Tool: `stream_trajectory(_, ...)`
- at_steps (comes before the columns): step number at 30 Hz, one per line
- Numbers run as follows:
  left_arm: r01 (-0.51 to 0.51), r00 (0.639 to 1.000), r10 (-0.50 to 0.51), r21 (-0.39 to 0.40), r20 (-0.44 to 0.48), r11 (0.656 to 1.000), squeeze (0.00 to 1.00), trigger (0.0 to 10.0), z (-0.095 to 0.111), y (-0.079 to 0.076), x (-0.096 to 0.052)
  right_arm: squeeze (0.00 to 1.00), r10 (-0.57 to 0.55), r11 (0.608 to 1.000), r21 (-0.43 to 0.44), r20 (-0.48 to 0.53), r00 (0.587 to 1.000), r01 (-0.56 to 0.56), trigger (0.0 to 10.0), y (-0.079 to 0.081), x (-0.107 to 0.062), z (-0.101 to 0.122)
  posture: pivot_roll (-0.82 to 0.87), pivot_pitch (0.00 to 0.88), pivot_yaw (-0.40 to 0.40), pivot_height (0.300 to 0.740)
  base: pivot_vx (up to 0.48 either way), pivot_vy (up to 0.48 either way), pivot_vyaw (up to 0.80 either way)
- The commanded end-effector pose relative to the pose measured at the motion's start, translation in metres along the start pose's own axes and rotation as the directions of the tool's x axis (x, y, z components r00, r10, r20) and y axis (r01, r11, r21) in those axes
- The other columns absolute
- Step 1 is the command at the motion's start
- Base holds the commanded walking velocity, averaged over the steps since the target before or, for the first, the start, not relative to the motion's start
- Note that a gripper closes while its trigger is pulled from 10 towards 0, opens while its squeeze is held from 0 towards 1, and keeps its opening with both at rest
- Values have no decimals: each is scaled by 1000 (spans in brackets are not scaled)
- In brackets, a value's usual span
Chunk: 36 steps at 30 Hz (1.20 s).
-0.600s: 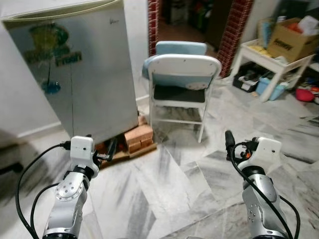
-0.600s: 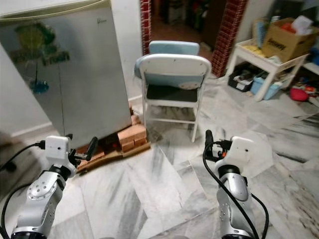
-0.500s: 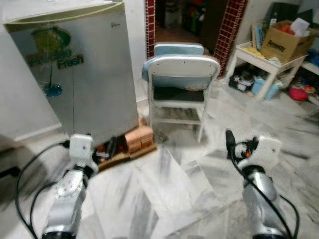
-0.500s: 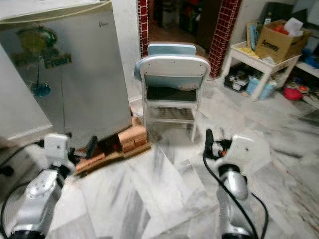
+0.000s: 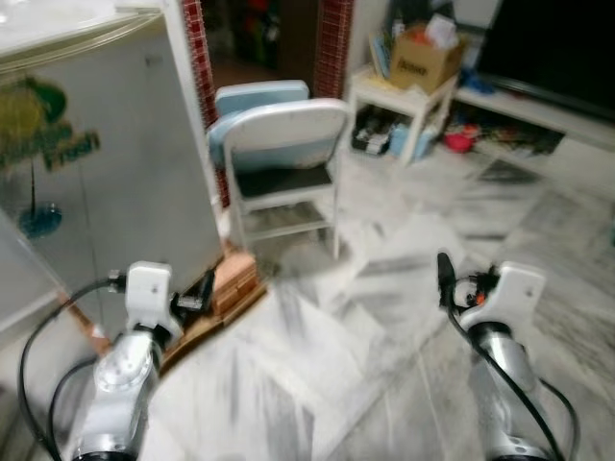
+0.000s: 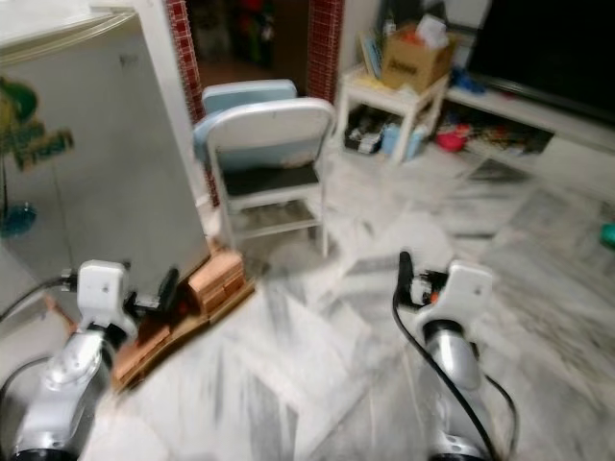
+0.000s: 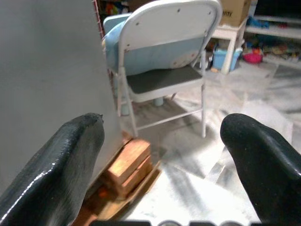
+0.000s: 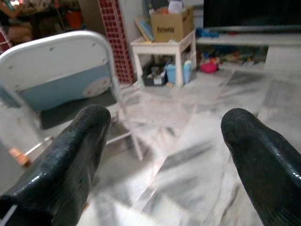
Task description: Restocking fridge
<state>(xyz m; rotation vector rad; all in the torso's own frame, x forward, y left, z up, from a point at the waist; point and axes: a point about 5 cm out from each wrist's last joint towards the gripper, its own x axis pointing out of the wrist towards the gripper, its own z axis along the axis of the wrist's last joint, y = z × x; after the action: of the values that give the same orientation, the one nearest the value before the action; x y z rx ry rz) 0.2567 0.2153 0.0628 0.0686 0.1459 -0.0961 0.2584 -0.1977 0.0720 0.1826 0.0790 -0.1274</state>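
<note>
Marble floor lay before us, the fridge standing on bricks beside a chair. Our left claw and right claw hung released, empty.

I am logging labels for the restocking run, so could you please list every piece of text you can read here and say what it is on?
"Fresh": green lettering on the fridge door, partly blurred.
Dark print on the cardboard box on the white side table: too blurred to read.
Small mark near the fridge's top corner: too small to read.
</note>
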Motion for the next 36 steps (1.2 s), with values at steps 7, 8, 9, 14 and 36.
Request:
stream_trajectory(7, -3, 1000, 3, 4, 13, 1000, 0, 10000, 2, -5, 2, 0, -8, 999, -43, 21, 1000, 9, 10000, -7, 5, 7, -21, 0, -12, 740, 0, 480, -363)
stream_trajectory(8, -3, 1000, 3, 4, 13, 1000, 0, 10000, 2, -4, 2, 0, -6, 999, -45, 21, 1000, 7, 10000, -6, 6, 7, -19, 0, -12, 740, 0, 480, 0)
stream_trajectory(9, -5, 1000, 5, 4, 13, 1000, 0, 10000, 2, -4, 1, 0, -5, 999, -46, 20, 1000, 6, 10000, -6, 6, 7, -17, 0, -12, 740, 0, 480, 0)
stream_trajectory(14, -10, 1000, 10, 7, 12, 1000, 0, 10000, 1, -3, 1, 0, -7, 999, -50, 19, 1000, 8, 10000, -3, 8, 6, -13, 0, -12, 740, 0, 480, 0)
stream_trajectory(36, -13, 1000, 13, 13, 15, 1000, 0, 10000, 0, -8, -2, 0, 5, 998, -69, 18, 1000, -3, 10000, -5, 10, 6, -3, 0, -27, 740, 0, 480, 0)
